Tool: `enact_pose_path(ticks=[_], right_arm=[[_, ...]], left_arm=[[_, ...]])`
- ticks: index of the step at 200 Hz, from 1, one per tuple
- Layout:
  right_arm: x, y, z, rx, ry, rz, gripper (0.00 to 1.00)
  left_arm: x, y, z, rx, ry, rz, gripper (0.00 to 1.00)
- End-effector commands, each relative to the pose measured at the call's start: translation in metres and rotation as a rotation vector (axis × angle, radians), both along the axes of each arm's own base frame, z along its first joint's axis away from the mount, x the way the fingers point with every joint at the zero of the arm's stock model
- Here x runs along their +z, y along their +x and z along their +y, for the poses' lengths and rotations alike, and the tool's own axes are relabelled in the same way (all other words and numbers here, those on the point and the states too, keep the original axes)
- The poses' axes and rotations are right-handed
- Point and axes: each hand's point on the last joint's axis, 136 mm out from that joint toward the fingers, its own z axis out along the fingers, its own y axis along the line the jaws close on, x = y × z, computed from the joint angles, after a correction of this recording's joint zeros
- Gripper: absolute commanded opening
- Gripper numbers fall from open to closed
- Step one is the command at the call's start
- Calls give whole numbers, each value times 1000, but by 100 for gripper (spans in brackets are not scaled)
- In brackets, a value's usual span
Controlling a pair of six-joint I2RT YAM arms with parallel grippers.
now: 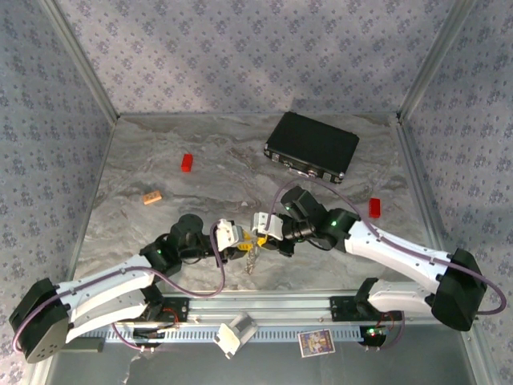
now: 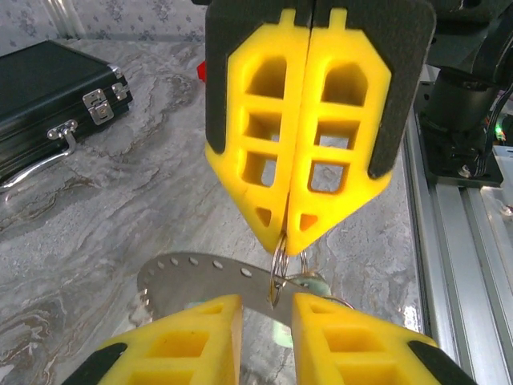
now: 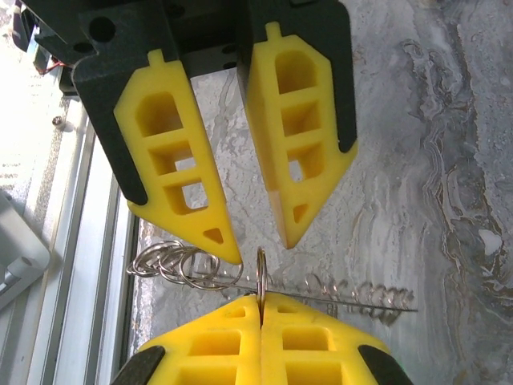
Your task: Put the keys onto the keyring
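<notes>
At table's (image 1: 160, 160) front, right gripper (image 2: 285, 241) pinches ring (image 2: 278, 269), facing left gripper (image 3: 261, 249).

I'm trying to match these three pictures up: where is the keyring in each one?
Top external: keyring low centre, where the two arms meet.
Left wrist: keyring bottom centre, a silvery band with holes.
Right wrist: keyring lower middle, edge-on, a thin line fringed with loops.
Shared landmark: the right gripper, shut on one small loop of it.

Black case (image 1: 313, 146), red block (image 1: 187, 163), tan block (image 1: 152, 196)
</notes>
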Motion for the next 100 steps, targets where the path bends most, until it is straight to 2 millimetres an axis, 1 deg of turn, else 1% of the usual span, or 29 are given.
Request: enact_pose_path(ticks=[1, 21, 66, 69, 77, 90, 96, 100], right_arm=[[9, 0, 5, 26, -17, -35, 0], [10, -1, 8, 39, -30, -41, 0], [16, -3, 11, 54, 5, -40, 0], [16, -4, 11, 51, 10, -37, 0], [17, -3, 10, 41, 27, -38, 7], [18, 0, 6, 13, 63, -34, 25], [19, 0, 4, 1, 89, -30, 29], [17, 0, 3, -9, 106, -20, 31]], left_arm=[[15, -5, -7, -52, -27, -32, 22], [16, -6, -8, -61, -24, -32, 19], [12, -8, -9, -83, -7, -24, 0], [12, -8, -9, -85, -7, -23, 0], [11, -9, -9, -87, -7, -20, 0], [11, -10, -9, -87, -15, -21, 0], [12, -10, -9, -85, -24, -21, 0], [12, -10, -8, -83, -31, -23, 0]])
